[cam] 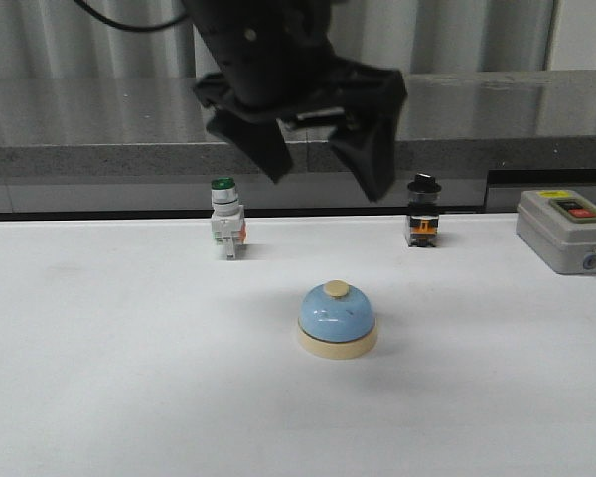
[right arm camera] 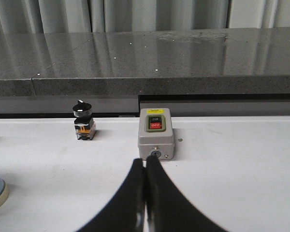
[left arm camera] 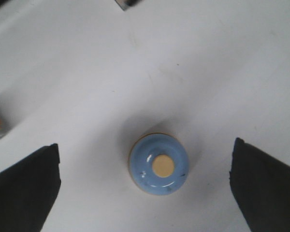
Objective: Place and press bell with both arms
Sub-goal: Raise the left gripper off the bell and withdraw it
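A white bench (cam: 99, 378) ran in front of a grey speckled stone ledge (cam: 79, 129) and pale curtains. On it stood one small light-blue dome-shaped bell (cam: 338, 318) with a cream base and cream button, upright near the middle of the bench, touched by nothing. Along the far edge stood three other things: one white push-button switch with a green cap (cam: 225, 219), one black-knobbed selector switch (cam: 423, 212), and one grey box with red and green buttons (cam: 566, 231) towards the right edge. The left claw (cam: 328, 174) hung above the bell, jaws spread wide and empty, the bell lying between its fingers (left arm camera: 24, 193) in the wrist view. The right claw (right arm camera: 145, 193) had its jaws pressed together, holding nothing, facing the grey box.
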`<state>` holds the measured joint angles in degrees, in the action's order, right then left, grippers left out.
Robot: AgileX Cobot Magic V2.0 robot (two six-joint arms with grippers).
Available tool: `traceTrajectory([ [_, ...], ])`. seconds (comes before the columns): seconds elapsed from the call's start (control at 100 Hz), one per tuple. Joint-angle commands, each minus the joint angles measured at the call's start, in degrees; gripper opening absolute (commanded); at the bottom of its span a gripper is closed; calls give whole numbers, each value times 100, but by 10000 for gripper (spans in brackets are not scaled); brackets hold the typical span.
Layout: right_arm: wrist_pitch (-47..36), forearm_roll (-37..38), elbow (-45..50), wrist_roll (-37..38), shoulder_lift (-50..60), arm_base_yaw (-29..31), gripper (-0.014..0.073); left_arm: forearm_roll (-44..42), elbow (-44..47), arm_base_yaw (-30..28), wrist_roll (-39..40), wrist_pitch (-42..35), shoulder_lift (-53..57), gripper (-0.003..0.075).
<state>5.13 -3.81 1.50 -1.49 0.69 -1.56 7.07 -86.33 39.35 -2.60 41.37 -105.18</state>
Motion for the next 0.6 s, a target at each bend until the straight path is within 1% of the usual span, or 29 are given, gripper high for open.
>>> traceTrajectory([
  [0.0,-480,-17,-80,-23,96,24,-69,49,62,-269,69,-187,713,671],
  [0.11,-480,-17,-80,-23,96,24,-69,49,605,-679,81,-369,1327,671],
  [0.42,-480,-17,-80,-23,96,24,-69,49,2409,-2267,169,-1113,3101,671],
  [0.59,-480,-17,-80,-23,96,24,-69,178,3221,-2766,179,-1362,4015,671],
])
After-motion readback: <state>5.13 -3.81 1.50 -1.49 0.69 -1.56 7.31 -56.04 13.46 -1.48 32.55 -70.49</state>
